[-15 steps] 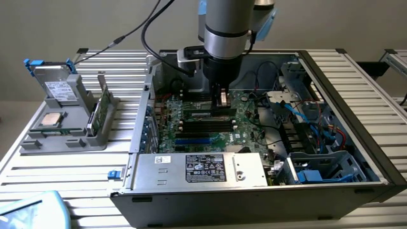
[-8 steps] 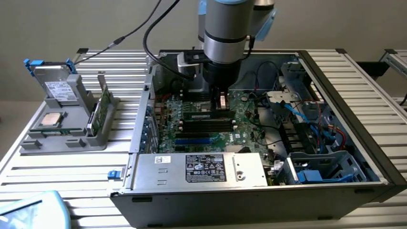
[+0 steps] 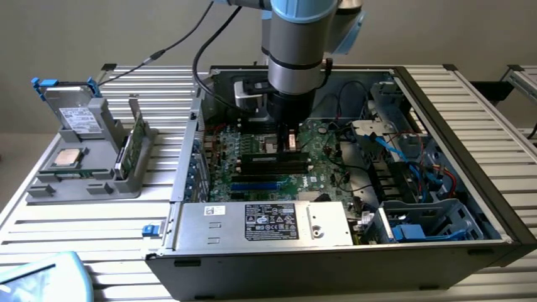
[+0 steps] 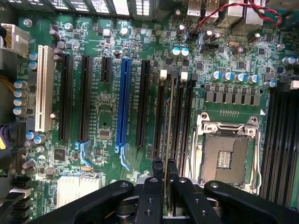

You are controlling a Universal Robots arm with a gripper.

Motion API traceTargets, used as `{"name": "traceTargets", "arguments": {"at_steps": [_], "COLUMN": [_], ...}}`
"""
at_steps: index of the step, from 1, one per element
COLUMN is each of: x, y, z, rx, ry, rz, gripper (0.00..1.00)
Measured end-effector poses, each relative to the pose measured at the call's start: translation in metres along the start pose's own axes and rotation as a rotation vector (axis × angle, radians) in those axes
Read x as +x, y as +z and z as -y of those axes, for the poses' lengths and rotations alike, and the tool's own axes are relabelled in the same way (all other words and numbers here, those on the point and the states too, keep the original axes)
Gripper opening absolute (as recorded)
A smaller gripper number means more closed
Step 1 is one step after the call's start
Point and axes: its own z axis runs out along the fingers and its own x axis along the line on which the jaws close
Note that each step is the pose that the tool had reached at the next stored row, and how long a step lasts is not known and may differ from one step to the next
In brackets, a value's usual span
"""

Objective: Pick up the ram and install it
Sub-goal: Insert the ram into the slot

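The ram (image 4: 166,116) shows edge-on as a thin line between my fingertips, running along the black memory slots (image 4: 180,121) beside the empty processor socket (image 4: 226,154). My gripper (image 4: 165,164) is shut on the ram, one black finger on each face. In the exterior view the gripper (image 3: 285,143) reaches straight down into the open computer case, just above the motherboard (image 3: 251,173) and its slots. Whether the stick's lower edge touches a slot cannot be told.
The case walls (image 3: 470,163), the silver power supply (image 3: 268,223) and blue cables (image 3: 403,148) stand clear of the arm. Outside the case, on the exterior view's left, a grey fixture (image 3: 46,189) holds a square processor chip (image 3: 67,157), a drive (image 3: 80,116) and another green stick (image 3: 124,154).
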Motion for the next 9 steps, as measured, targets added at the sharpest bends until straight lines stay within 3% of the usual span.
{"name": "traceTargets", "arguments": {"at_steps": [6, 9], "x": [-0.0004, -0.0004], "y": [0.0045, 0.0047], "z": [0.0, 0.0001], "rx": [-0.0049, -0.0133], "ry": [0.0, 0.0], "rz": [-0.0038, -0.0037], "gripper": [0.14, 0.14]}}
